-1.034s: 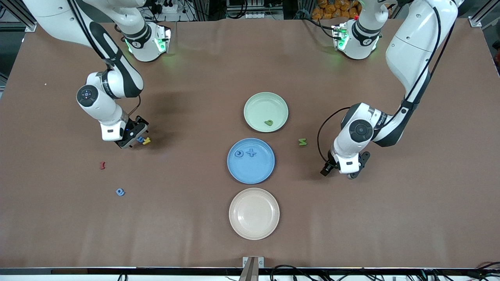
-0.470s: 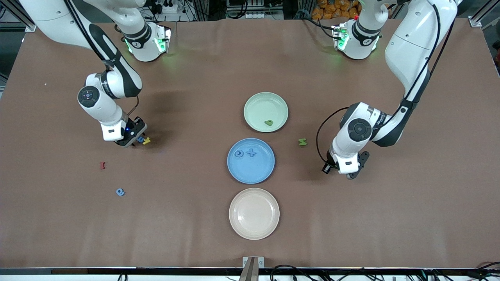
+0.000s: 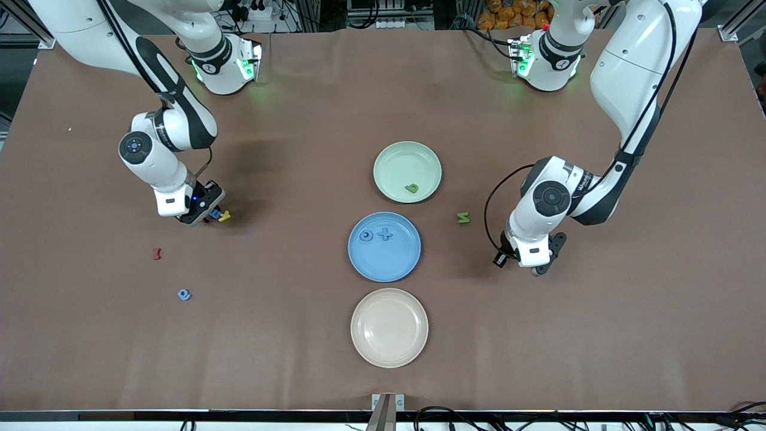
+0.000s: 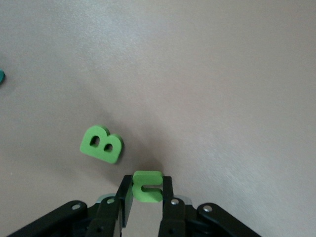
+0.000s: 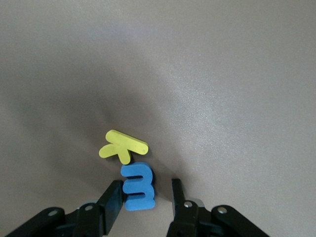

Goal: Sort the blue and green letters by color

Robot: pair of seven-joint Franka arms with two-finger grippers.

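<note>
My left gripper (image 4: 146, 183) is shut on a small green letter (image 4: 147, 187), low over the table toward the left arm's end. A green B (image 4: 101, 144) lies flat just beside it. Another green letter (image 3: 464, 218) lies between that hand and the plates. My right gripper (image 5: 146, 186) is open and straddles a blue letter (image 5: 138, 191) shaped like a 3. One finger touches the letter and the other stands a little apart. A yellow letter (image 5: 123, 146) touches that blue letter. A further blue letter (image 3: 184, 294) lies nearer the camera.
A green plate (image 3: 401, 158) holds one green letter (image 3: 411, 188). The blue plate (image 3: 386, 263) holds two blue letters (image 3: 366, 236). An empty beige plate (image 3: 389, 347) sits nearest the camera. A dark red letter (image 3: 157, 254) lies near the right hand.
The left gripper has closed on the green letter. The right gripper's jaws have narrowed round the blue letter. Both hands have shifted only slightly.
</note>
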